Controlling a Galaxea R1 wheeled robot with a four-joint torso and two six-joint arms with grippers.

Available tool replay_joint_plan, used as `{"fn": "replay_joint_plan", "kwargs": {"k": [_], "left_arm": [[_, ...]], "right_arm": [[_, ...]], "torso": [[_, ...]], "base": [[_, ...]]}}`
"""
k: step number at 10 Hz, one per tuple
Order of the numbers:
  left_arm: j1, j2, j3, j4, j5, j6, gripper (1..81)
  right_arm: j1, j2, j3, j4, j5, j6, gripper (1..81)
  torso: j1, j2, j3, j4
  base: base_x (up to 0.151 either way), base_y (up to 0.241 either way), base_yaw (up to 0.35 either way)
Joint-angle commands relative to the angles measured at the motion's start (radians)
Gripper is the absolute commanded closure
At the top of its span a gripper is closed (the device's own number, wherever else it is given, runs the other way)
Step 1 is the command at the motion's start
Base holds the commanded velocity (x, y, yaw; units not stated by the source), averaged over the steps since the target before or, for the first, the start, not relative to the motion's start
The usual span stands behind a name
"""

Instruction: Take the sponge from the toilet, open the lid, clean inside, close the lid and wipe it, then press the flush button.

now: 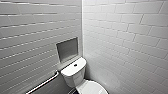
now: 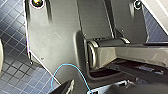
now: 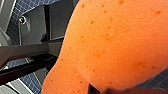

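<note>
Right wrist view is showing the sponge (image 3: 112, 42) being clamped by the right gripper (image 3: 107, 90). At the head view's six o'clock the lid (image 1: 93, 88) is lying closed, so opening onward is not yet done.

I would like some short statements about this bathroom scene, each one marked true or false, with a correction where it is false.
1. The flush button sits in the tank top of the toilet. True.
2. The sponge is blue. False: it is orange.
3. A recessed niche is set above the tank. True.
4. The floor is plain white. False: it has small dark blue tiles.
5. The sponge lies on the tank top. False: the tank top bears the button, and the sponge is close before the right wrist camera.
</note>
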Motion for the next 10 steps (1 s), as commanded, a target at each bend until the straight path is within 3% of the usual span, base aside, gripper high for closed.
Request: {"fn": "replay_joint_plan", "kwargs": {"k": [1, 7, 10], "left_arm": [[-0.04, 0.006, -0.017, -0.011, 0.066, -0.003, 1.0], [-0.04, 0.015, -0.031, -0.01, 0.068, -0.003, 1.0], [-0.04, 0.015, -0.031, -0.01, 0.068, -0.003, 1.0]], "right_arm": [[0.021, 0.053, -0.075, -0.045, -0.102, -0.016, 81.1], [0.019, 0.07, -0.089, -0.046, -0.102, -0.016, 81.1], [0.018, 0.07, -0.09, -0.046, -0.102, -0.016, 81.1]], "torso": [[0.0, 0.0, 0.0, 0.0], [0.0, 0.0, 0.0, 0.0], [-0.002, -0.001, 0.0, 0.0]], "base": [[0.0, 0.0, 0.0], [0.0, 0.0, 0.0], [0.076, 0.0, 0.0]]}}
